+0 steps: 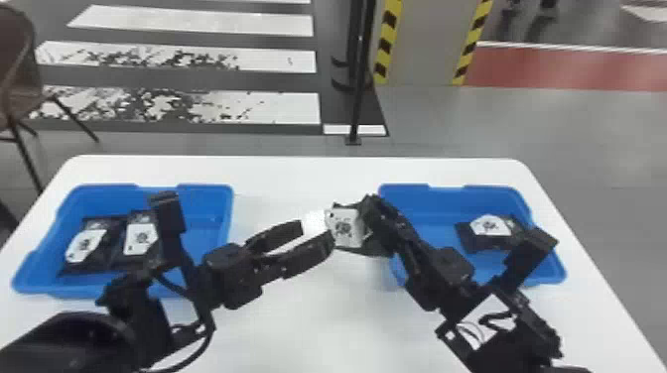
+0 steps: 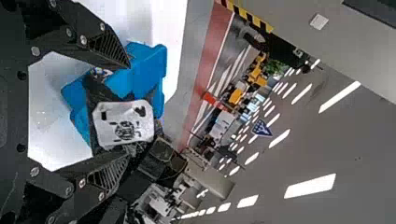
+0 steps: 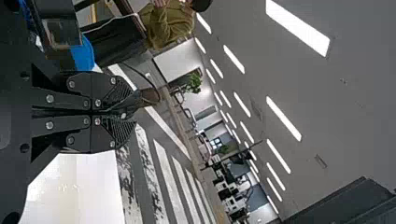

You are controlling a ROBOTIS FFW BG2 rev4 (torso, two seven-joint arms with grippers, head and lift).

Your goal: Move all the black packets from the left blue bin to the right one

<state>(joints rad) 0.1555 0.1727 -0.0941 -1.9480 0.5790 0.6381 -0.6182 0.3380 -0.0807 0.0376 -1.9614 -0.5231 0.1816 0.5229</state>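
Observation:
My left gripper [image 1: 317, 232] stands open over the middle of the table; the left wrist view has this gripper [image 2: 129, 110] with fingers spread and a packet past their tips. That black packet [image 1: 346, 228], white label showing, hangs beside the right bin's near-left side. My right gripper [image 1: 369, 211] is shut on it; in the right wrist view the gripper's fingers are shut, the packet out of sight. The left blue bin [image 1: 226, 218] holds two black packets [image 1: 84, 245] side by side, partly behind the left arm. In the right blue bin [image 1: 422, 198] lies a labelled packet [image 1: 490, 225].
Both bins stand on a white table [image 1: 307, 178], with bare tabletop between them. The left arm crosses the left bin's near corner, and the right arm covers the near-left part of the right bin. A black pole [image 1: 358, 99] rises behind the table's far edge.

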